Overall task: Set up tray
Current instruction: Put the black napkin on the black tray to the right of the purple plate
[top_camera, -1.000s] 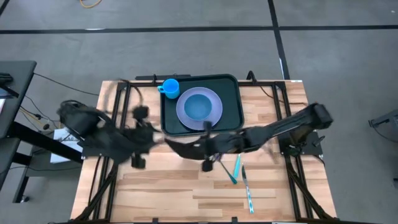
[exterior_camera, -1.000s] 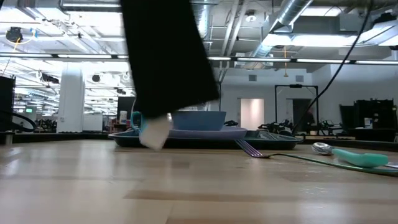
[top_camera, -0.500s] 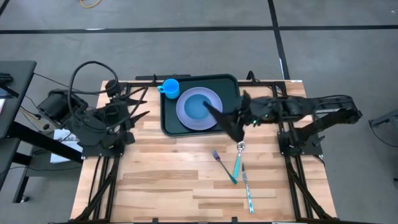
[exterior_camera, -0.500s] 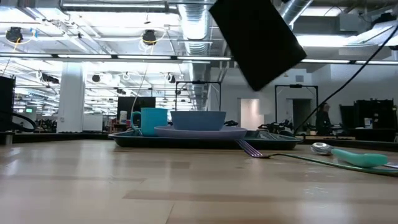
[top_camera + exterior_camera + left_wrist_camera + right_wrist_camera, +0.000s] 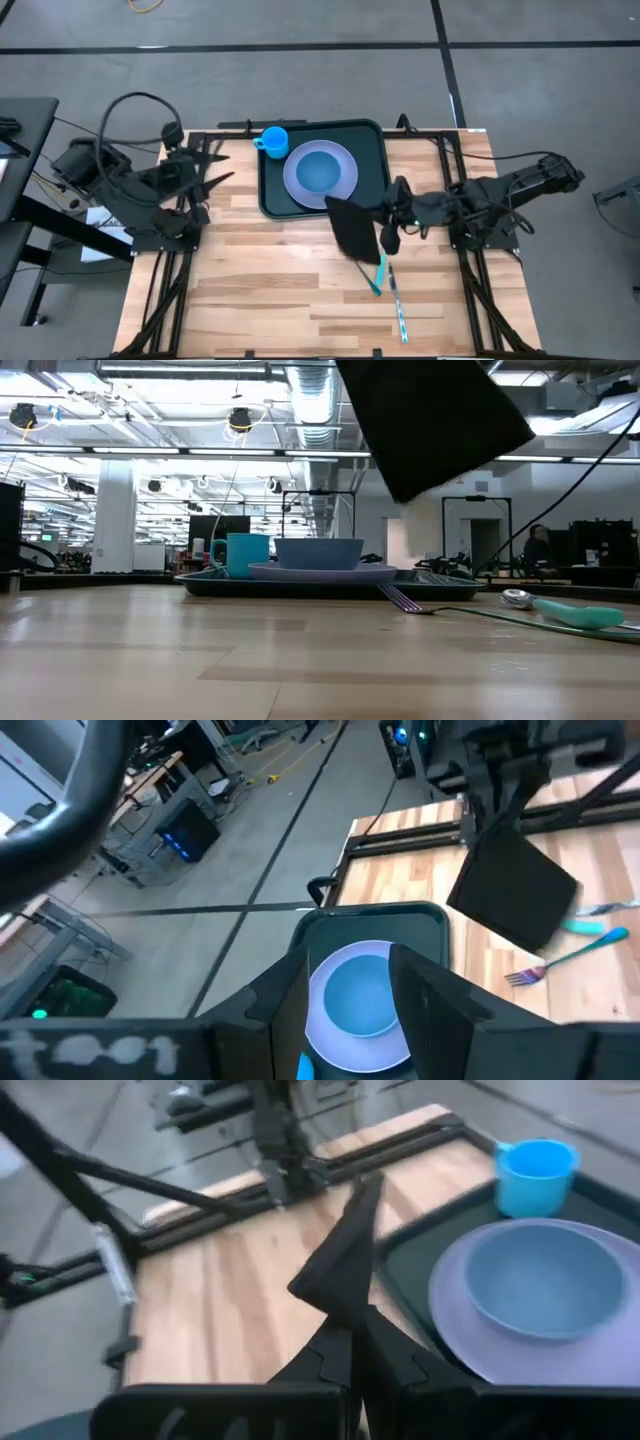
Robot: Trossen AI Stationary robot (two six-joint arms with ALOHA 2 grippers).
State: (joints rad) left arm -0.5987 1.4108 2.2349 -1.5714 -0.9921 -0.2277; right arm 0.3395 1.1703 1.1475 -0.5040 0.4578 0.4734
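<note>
The dark green-black tray [image 5: 377, 150] lies at the table's far middle, carrying a blue cup [image 5: 274, 140] and a lavender plate [image 5: 343, 186] with a blue bowl [image 5: 318, 170]. My right gripper [image 5: 387, 228] hovers just near of the tray's right near corner, shut on a flat black rectangle [image 5: 352, 232], which the low view shows high above the table [image 5: 430, 420]. My left gripper [image 5: 214, 170] is open by the table's left edge, facing the tray [image 5: 425, 920]. A fork [image 5: 360, 265] and a teal-handled spoon [image 5: 381, 268] lie on the table. My right gripper pinches the flat black rectangle between its two fingers at one edge [image 5: 350, 1315]. The fingers come roughly level from the table's right. The rectangle is lifted clear of the table and stands tilted, reaching away from the fingers toward the table's left.
A third teal-handled utensil [image 5: 398, 308] lies near the fork and spoon, right of the table's middle. Bare wood stretches across the near and left parts of the table [image 5: 250, 290]. Dark frame rails [image 5: 175, 270] run along both sides.
My left arm has drawn back from the table's middle to the left edge. My right gripper, carrying the black rectangle, has pulled toward the right from the middle, passed over the tray's near right corner, then come back toward the near edge.
</note>
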